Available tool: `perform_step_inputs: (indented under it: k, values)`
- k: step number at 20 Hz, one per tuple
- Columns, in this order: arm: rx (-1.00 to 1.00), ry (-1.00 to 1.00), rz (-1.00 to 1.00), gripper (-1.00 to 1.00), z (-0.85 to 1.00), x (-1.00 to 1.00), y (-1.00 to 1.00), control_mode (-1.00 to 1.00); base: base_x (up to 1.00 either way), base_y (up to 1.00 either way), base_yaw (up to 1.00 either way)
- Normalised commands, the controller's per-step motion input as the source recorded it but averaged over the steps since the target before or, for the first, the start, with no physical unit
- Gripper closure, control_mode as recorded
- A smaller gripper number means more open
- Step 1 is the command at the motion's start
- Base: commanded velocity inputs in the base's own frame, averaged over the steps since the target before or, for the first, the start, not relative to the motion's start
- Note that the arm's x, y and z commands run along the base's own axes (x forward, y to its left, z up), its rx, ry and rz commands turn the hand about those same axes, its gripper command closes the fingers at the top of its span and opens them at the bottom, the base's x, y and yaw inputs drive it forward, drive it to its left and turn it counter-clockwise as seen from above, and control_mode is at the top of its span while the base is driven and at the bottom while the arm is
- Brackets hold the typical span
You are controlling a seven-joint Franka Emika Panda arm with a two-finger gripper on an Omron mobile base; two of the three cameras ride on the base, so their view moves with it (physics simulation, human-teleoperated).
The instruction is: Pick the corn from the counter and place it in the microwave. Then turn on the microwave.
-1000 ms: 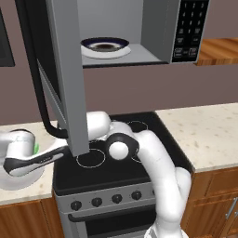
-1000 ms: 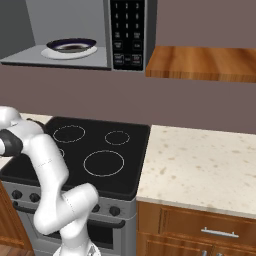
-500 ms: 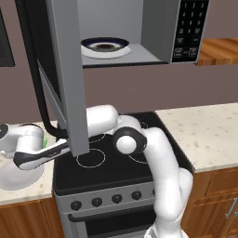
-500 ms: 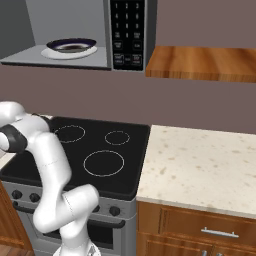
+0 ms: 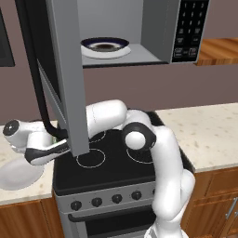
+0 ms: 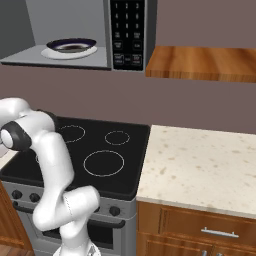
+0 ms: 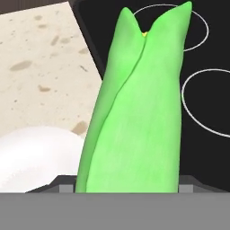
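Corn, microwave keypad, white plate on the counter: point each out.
corn (image 7: 134, 112), hand view, middle of the green husk
microwave keypad (image 6: 127, 30), right base view, button panel
white plate (image 5: 18, 174), left base view, bare top

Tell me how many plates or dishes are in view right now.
2: a dark-centred plate inside the open microwave, and a white plate on the counter left of the stove. Others may be hidden.
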Motion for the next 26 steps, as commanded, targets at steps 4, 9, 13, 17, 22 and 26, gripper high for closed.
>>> perform_step_inputs:
  k: [4,9,13,17,22,26]
  values:
    - [0.00,-0.02,-0.03,1.00,0.10,0.12,-0.36,-1.00,0.00,0.00,0.00]
    - [0.00,-0.01,-0.03,1.00,0.10,0.12,-0.37,-1.00,0.00,0.00,0.00]
    - [0.00,0.00,-0.03,1.00,0.10,0.08,-0.39,-1.00,0.00,0.00,0.00]
    - [0.01,0.00,-0.02,1.00,0.13,0.02,-0.40,-1.00,0.00,0.00,0.00]
    - [0.02,0.00,-0.01,1.00,0.16,0.00,-0.41,-1.00,0.00,0.00,0.00]
    - [0.02,0.00,-0.01,1.00,0.12,0.00,-0.44,-1.00,0.00,0.00,0.00]
